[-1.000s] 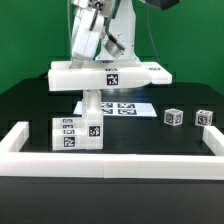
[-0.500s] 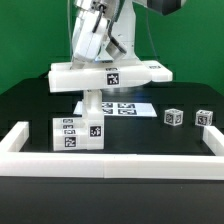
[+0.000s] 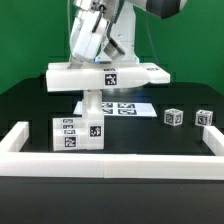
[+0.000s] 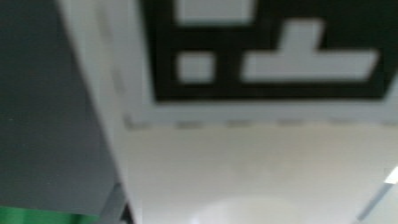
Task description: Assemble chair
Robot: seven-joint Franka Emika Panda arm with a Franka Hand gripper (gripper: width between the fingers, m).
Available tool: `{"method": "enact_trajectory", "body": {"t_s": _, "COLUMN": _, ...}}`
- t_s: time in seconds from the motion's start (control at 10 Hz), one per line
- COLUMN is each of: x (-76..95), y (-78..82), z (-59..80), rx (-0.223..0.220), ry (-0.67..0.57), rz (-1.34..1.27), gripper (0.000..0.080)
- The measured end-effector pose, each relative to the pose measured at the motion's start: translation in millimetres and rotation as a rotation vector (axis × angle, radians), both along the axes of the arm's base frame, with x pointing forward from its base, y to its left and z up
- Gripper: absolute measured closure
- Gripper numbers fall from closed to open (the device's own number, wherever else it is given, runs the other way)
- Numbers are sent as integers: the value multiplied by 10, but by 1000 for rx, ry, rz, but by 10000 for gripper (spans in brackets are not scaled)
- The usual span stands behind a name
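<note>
The chair's flat white seat panel (image 3: 108,74) is level above the table, with a tag on the edge facing the camera. The white upright under it is part of the block standing on the table. My gripper (image 3: 99,61) comes down onto the panel's top from behind and is shut on it. In the wrist view a white part's surface (image 4: 267,160) and one large tag (image 4: 267,50) fill the picture, blurred, and my fingers do not show.
A tagged white block of parts (image 3: 78,133) stands at the front on the exterior view's left. Two small tagged cubes (image 3: 174,117) (image 3: 204,117) sit on the right. The marker board (image 3: 125,108) lies under the panel. White border rails (image 3: 110,161) edge the table.
The seat panel has edged slightly toward the exterior view's left with the gripper. The loose parts have not moved.
</note>
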State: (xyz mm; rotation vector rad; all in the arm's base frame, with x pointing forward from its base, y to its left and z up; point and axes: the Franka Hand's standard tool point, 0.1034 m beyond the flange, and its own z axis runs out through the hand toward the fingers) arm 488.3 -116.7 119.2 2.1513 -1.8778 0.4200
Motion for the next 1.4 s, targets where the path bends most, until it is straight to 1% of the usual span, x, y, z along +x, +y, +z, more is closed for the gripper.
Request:
{"method": "enact_trajectory", "body": {"t_s": 0.2, "x": 0, "y": 1, "z": 0, "rx": 0, "ry": 0, "rz": 0, "gripper": 509}}
{"method": "enact_trajectory", "body": {"t_s": 0.4, "x": 23, "y": 83, "z": -2, "rx": -6, "ry": -6, "rz": 7, "gripper": 509}}
{"method": "enact_trajectory", "body": {"t_s": 0.5, "x": 27, "y": 98, "z": 0, "rx": -6, "ry": -7, "rz": 10, "gripper": 509}}
{"method": "enact_trajectory", "body": {"t_s": 1.0, "x": 31, "y": 86, "z": 5, "rx": -9, "ry": -7, "rz": 13, "gripper": 509}}
{"method": "enact_trajectory", "body": {"t_s": 1.4, "x": 26, "y": 2, "z": 81, "rx": -9, "ry": -2, "rz": 29, "gripper": 509}}
